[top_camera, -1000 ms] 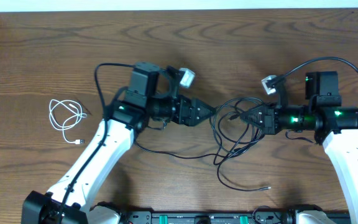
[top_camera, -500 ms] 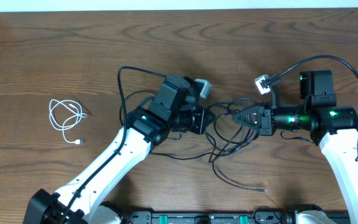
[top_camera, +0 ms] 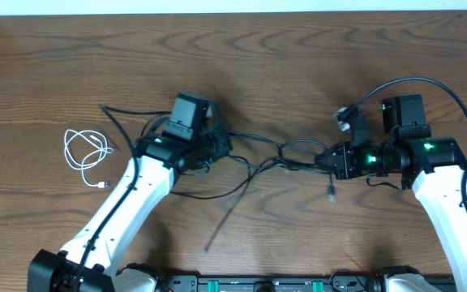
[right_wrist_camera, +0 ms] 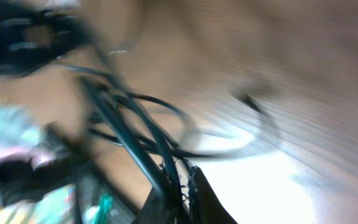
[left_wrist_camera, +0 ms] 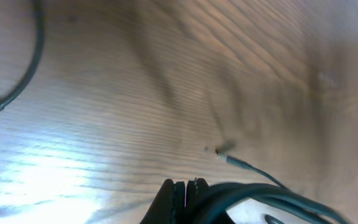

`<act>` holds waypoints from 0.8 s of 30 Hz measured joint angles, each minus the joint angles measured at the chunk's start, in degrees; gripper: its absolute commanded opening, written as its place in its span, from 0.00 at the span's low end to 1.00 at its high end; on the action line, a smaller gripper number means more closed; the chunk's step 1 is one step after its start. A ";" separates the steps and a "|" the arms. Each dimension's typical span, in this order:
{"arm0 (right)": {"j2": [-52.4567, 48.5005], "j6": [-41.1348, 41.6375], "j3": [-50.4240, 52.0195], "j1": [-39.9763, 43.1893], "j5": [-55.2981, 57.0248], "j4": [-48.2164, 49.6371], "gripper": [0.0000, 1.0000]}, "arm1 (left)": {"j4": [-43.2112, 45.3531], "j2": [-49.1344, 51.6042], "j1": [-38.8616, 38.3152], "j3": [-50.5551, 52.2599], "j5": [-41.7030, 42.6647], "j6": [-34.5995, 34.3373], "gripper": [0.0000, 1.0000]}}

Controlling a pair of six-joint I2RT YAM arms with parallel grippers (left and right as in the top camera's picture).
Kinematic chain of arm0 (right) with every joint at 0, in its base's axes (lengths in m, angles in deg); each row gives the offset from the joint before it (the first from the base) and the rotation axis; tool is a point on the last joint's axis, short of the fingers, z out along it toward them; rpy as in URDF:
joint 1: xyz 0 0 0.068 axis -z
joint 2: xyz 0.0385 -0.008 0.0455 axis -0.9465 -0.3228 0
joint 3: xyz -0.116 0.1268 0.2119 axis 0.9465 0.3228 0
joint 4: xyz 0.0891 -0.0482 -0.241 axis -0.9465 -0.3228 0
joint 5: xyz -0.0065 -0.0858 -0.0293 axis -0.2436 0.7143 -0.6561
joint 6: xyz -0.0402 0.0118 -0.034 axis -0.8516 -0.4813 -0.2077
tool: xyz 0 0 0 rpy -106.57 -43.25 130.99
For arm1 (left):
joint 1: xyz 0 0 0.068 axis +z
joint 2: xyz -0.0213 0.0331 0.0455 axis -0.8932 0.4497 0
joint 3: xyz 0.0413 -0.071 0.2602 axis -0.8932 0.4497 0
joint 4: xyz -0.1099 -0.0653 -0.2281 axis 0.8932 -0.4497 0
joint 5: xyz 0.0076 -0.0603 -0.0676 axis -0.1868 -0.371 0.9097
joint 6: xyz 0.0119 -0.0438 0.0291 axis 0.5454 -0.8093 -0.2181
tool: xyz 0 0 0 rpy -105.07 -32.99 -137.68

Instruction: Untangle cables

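Two black cables [top_camera: 286, 154] run stretched and still looped together between my two grippers at mid-table. My left gripper [top_camera: 220, 146] is shut on a black cable; in the left wrist view its jaws [left_wrist_camera: 184, 185] are pressed together with the cable [left_wrist_camera: 260, 194] coming out at their right side. My right gripper [top_camera: 323, 160] is shut on the other side of the bundle, with black strands [right_wrist_camera: 135, 143] pinched between its jaws [right_wrist_camera: 182, 180]. One loose end [top_camera: 211, 246] trails toward the front edge. A plug [top_camera: 331, 191] hangs below the right gripper. The white cable [top_camera: 83, 152] lies coiled at the far left, apart.
Thick black arm wires [top_camera: 412, 81] arch over both wrists. Bare wooden table [top_camera: 298, 49] stretches behind the arms. The robot base rail [top_camera: 266, 284] runs along the front edge.
The left gripper went from open to shut on a black cable and pulled left. The loose tangle near the right gripper is now drawn out into a line, and a free end swept left.
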 measured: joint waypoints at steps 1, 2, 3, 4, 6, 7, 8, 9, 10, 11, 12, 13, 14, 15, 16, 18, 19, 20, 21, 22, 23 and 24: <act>0.00 3.08 0.00 -0.04 3.58 -0.46 0.01 | -0.28 0.00 0.55 0.00 0.04 -0.66 0.08; 0.02 5.99 -0.04 -0.15 7.91 -1.11 0.01 | -0.50 0.02 0.81 0.00 -0.55 -1.51 0.08; 0.13 8.96 -0.02 0.02 13.46 -2.32 0.01 | -0.90 0.02 1.51 0.00 -2.54 -2.19 0.08; 0.17 12.33 0.02 0.76 19.12 -3.54 0.02 | -1.09 0.04 2.49 0.00 -4.07 -2.82 0.08; 0.17 18.18 0.02 1.46 27.54 -4.35 0.07 | -1.11 0.04 4.24 0.00 -6.19 -3.61 0.08; 0.20 20.52 0.02 1.46 30.62 -4.74 0.09 | -1.11 0.04 4.66 0.00 -6.69 -4.13 0.08; 0.22 22.32 0.02 1.46 32.76 -4.87 0.12 | -1.11 0.04 4.70 0.00 -7.04 -4.48 0.08; 0.22 24.00 0.02 1.46 34.80 -4.74 0.12 | -1.11 0.04 4.66 0.00 -7.04 -4.72 0.08; 0.22 24.87 0.02 1.46 35.87 -4.42 0.12 | -1.09 0.04 4.61 0.00 -6.95 -4.94 0.08; 0.22 25.35 0.02 1.46 36.17 -3.87 0.15 | -1.07 0.04 4.57 0.00 -6.56 -5.03 0.08; 0.22 25.35 0.02 1.46 35.85 -3.30 0.19 | -1.07 0.04 4.57 0.00 -6.01 -5.20 0.08; 0.22 25.03 0.02 1.46 34.77 -2.67 0.23 | -0.92 0.04 4.57 0.00 -5.29 -5.38 0.08; 0.22 23.47 0.02 1.51 31.06 -1.46 0.29 | -0.50 0.04 4.59 0.00 -4.17 -5.60 0.08; 0.22 23.21 0.02 1.51 29.70 -1.07 0.31 | 0.24 0.04 4.59 0.00 -2.82 -5.66 0.08; 0.22 21.55 0.04 1.51 25.81 -0.17 0.33 | 1.79 0.04 4.59 0.02 -0.87 -5.60 0.08; 0.22 19.47 0.04 1.49 19.10 1.20 0.37 | 6.73 0.04 4.46 0.02 3.96 -4.37 0.08; 0.22 18.53 0.04 1.38 15.85 1.62 0.39 | 9.40 0.04 4.31 0.02 6.56 -3.41 0.08; 0.22 17.99 0.04 1.22 13.25 1.86 0.42 | 12.35 0.04 4.07 0.04 9.44 -2.32 0.08; 0.22 18.10 0.04 1.11 10.97 1.90 0.43 | 15.30 0.04 3.72 0.07 12.28 -1.29 0.08; 0.22 18.45 0.04 1.11 9.33 1.88 0.43 | 18.10 0.04 3.30 0.07 15.02 -0.57 0.08; 0.22 19.08 0.04 1.14 8.07 1.81 0.43 | 20.48 0.04 2.84 0.07 17.29 0.00 0.08; 0.24 19.65 0.04 1.14 7.23 1.77 0.44 | 22.45 0.04 2.38 0.07 19.12 0.31 0.08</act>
